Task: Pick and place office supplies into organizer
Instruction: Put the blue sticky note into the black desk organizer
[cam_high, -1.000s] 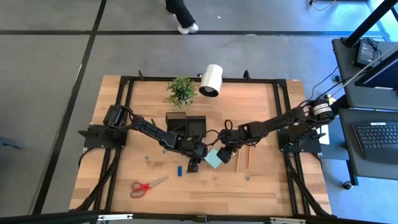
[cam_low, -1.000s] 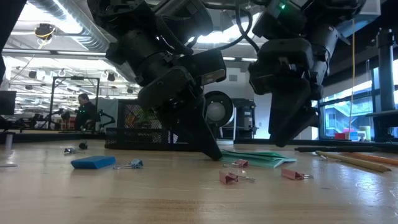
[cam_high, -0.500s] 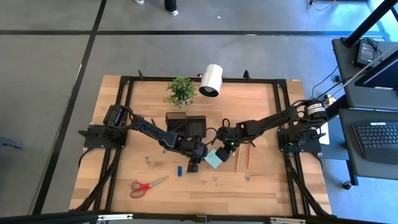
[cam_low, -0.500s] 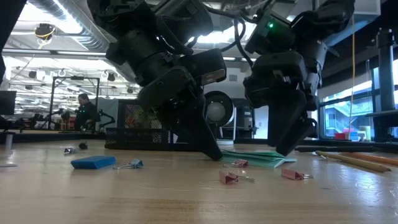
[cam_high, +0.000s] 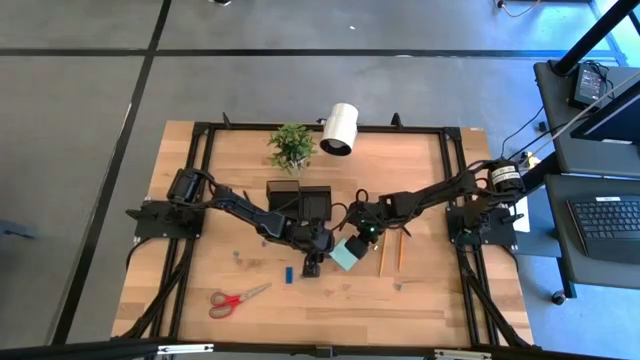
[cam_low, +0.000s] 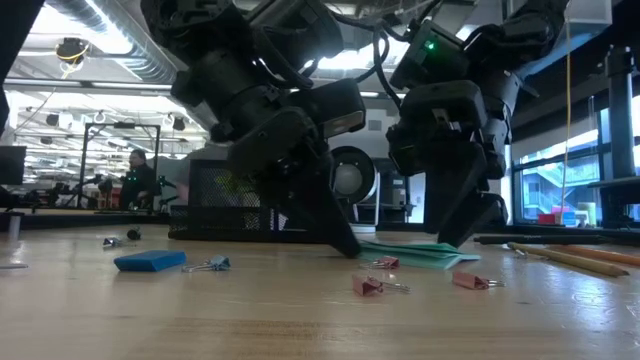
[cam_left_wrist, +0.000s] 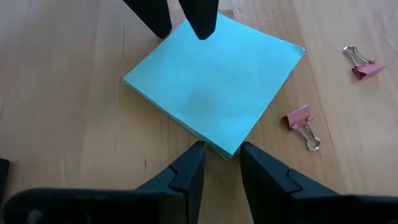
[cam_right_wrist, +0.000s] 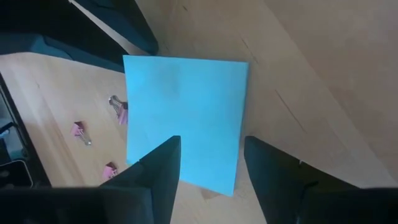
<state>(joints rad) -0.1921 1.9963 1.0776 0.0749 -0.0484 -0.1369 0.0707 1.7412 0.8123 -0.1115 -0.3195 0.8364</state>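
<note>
Both of my jaws sit low at the middle of the bench (cam_high: 420, 300), meeting over the teal note pad (cam_high: 345, 256). Left jaws (cam_high: 312, 262) stand parted a narrow way at one corner of the pad, tips down at the wood and holding nothing. Right jaws (cam_high: 357, 240) come in from the other side, spread wider across the pad's opposite edge, and I cannot tell whether they touch it.

Farthest left, near the front edge, lie the red-handled scissors (cam_high: 238, 298). A small blue piece (cam_high: 288, 273) lies just left of my left jaws. The black organizer (cam_high: 299, 201) stands just beyond them. Pink clips (cam_left_wrist: 301, 124) rest beside the pad. Right of it lie two pencils (cam_high: 391, 254), side by side.
</note>
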